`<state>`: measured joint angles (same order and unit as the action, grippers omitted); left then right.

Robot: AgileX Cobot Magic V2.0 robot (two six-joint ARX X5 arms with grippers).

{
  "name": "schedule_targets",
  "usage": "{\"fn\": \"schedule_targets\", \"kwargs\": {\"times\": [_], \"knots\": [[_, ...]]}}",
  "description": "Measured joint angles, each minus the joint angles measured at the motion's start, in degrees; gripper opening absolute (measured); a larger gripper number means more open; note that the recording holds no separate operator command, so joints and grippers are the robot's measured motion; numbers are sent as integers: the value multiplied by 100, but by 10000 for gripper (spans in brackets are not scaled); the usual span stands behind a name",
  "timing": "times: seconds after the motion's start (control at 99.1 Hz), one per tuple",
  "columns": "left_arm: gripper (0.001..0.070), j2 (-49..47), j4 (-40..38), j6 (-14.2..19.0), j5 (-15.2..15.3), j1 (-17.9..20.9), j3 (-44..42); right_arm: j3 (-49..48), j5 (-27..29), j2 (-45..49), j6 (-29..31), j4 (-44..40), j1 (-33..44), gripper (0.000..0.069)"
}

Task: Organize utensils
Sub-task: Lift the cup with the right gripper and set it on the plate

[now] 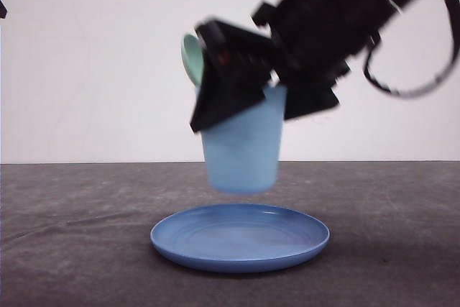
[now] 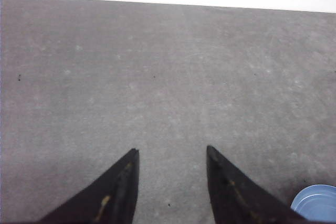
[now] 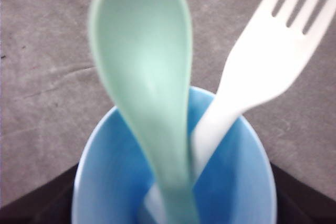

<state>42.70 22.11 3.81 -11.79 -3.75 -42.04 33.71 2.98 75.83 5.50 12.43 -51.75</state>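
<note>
I read the spoon (image 3: 144, 77) as pale mint plastic, smooth with a soft satin sheen. The fork (image 3: 268, 61) looks like white plastic, smooth and near matt. The cup (image 1: 241, 149) appears as light blue plastic, smooth, low gloss. The plate (image 1: 240, 238) is blue and glossy, with faint concentric rings. The table (image 2: 168, 77) carries a grey, matt, felt-like covering, slightly mottled.
</note>
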Motion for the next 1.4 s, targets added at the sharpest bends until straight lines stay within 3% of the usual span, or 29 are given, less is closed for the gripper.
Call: {"fn": "schedule_targets", "kwargs": {"times": [0.666, 1.291, 1.402], "knots": [[229, 0, 0, 0, 2, 0, 0, -289, 4, 555, 125, 925, 0, 455], [229, 0, 0, 0, 2, 0, 0, -289, 7, 907, 258, 1106, 37, 456], [229, 0, 0, 0, 0, 0, 0, -289, 4, 918, 260, 1121, 37, 530]]}}
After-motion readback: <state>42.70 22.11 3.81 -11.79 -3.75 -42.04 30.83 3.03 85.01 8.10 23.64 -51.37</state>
